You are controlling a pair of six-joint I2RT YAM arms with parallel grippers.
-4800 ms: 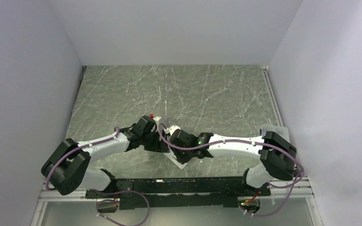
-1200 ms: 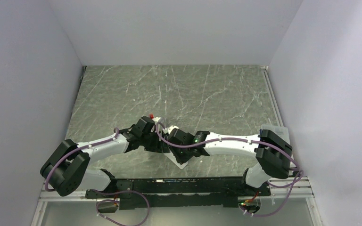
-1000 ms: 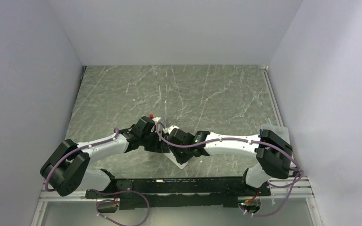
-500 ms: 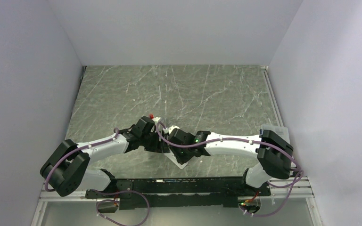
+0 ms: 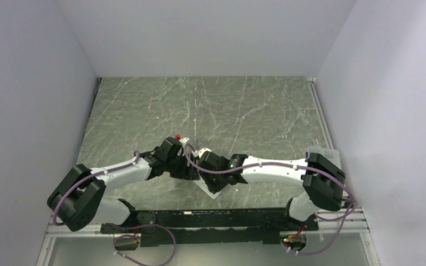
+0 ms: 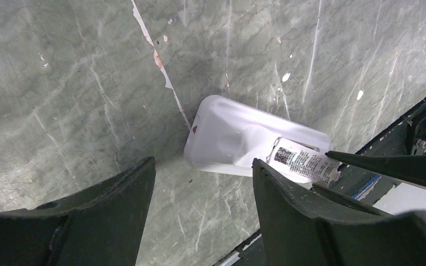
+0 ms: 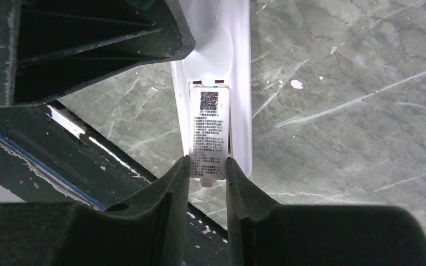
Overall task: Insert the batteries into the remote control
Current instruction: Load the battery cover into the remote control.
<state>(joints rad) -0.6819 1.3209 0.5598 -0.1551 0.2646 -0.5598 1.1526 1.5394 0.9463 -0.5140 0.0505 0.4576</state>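
The white remote control lies back up on the marble table near the front edge; it also shows in the top view and the right wrist view. My right gripper is shut on the remote's labelled white battery cover, one finger on each long side of it at the remote's near end. A sliver of orange shows beside the cover. My left gripper is open and hovers just over the remote's other end, touching nothing. In the top view both grippers meet over the remote. The batteries are hidden.
The black mounting rail runs along the table's near edge, just in front of the remote. A clear plastic box stands at the right edge by the right arm's shoulder. White walls enclose the table on three sides.
Since the earliest frame the right arm has shifted slightly left. Over the last second nothing has visibly moved.
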